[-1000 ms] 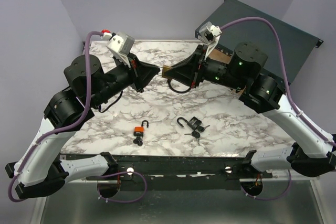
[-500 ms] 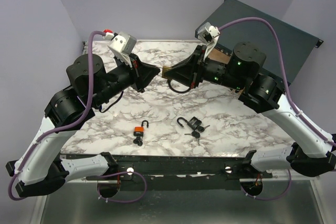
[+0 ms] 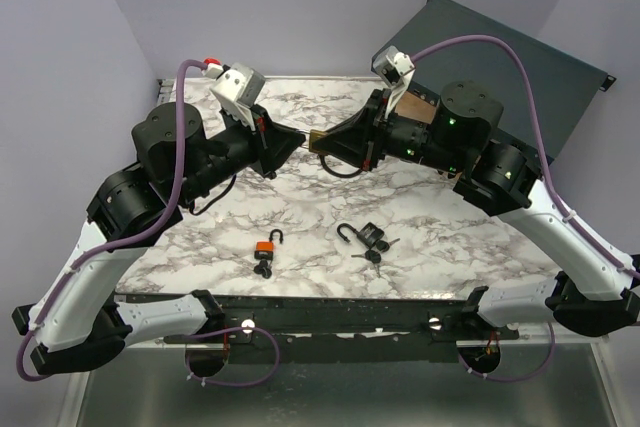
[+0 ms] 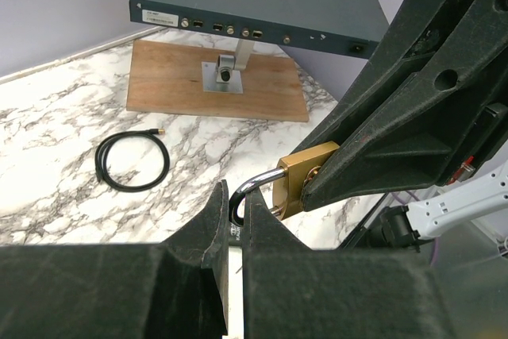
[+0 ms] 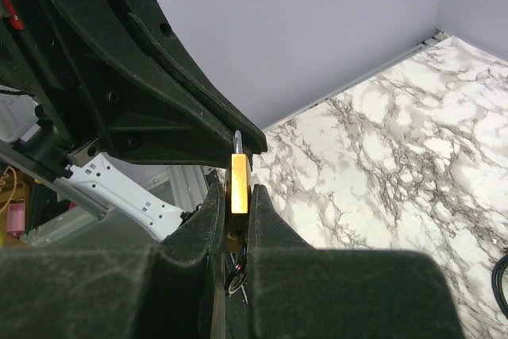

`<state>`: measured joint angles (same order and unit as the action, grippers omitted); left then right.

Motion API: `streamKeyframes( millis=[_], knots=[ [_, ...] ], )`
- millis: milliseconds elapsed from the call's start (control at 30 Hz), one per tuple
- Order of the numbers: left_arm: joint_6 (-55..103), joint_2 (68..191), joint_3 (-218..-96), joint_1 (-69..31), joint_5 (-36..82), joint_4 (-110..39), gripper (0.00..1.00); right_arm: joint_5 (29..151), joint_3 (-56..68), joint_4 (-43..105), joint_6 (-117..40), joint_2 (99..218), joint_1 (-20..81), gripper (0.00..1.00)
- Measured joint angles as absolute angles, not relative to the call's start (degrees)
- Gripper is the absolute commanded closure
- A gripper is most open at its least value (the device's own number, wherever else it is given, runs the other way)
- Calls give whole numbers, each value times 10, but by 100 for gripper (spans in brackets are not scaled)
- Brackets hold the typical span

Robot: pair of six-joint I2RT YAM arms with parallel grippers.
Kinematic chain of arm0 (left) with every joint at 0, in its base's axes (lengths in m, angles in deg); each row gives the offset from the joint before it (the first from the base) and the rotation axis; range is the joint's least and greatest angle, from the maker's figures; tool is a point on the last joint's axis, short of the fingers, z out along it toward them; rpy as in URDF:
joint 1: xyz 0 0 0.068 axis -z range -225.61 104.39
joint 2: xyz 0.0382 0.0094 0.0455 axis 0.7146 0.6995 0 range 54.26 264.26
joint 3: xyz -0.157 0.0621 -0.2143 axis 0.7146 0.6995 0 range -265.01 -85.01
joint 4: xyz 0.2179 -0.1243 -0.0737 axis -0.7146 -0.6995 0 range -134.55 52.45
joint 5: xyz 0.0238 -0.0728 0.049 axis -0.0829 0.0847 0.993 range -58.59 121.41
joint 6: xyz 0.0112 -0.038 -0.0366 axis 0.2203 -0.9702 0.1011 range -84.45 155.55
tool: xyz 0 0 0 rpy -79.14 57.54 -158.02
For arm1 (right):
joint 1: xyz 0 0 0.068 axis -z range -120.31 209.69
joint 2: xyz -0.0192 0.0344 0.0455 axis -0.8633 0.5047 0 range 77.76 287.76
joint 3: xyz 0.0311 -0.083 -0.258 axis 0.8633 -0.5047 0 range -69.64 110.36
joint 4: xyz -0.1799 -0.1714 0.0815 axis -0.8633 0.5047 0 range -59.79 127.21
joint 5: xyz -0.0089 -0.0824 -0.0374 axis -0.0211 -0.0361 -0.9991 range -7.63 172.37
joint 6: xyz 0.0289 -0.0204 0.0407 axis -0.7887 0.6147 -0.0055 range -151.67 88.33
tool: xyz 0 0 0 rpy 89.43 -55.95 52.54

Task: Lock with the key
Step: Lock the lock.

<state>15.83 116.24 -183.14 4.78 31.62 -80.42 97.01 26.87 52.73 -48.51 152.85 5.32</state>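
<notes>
A brass padlock [image 3: 316, 137] is held in the air above the far middle of the marble table [image 3: 300, 207], between both grippers. My right gripper [image 5: 236, 192] is shut on its brass body [image 5: 239, 184]; keys on the table show below, between the fingers. My left gripper [image 4: 236, 200] is closed on the silver shackle [image 4: 255, 186], with the brass body [image 4: 298, 184] just beyond the fingertips. In the top view the left gripper [image 3: 298, 139] and right gripper [image 3: 324, 139] meet tip to tip.
An orange padlock [image 3: 267, 247] and a black padlock [image 3: 368, 236] with its shackle open lie near the front edge, with keys [image 3: 374, 257] beside them. A black cable coil [image 4: 132, 161], a wooden base with a stand [image 4: 214, 81] and a dark panel [image 3: 520, 67] are at the back right.
The two grippers have stayed together at the brass padlock. The padlocks on the table have not moved.
</notes>
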Motion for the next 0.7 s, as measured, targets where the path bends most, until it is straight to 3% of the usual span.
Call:
streamKeyframes(
  millis=[700],
  knots=[
    [156,1167,-1832,58,309,-804,100,962,273,537,-477,1529,49,99]
  ],
)
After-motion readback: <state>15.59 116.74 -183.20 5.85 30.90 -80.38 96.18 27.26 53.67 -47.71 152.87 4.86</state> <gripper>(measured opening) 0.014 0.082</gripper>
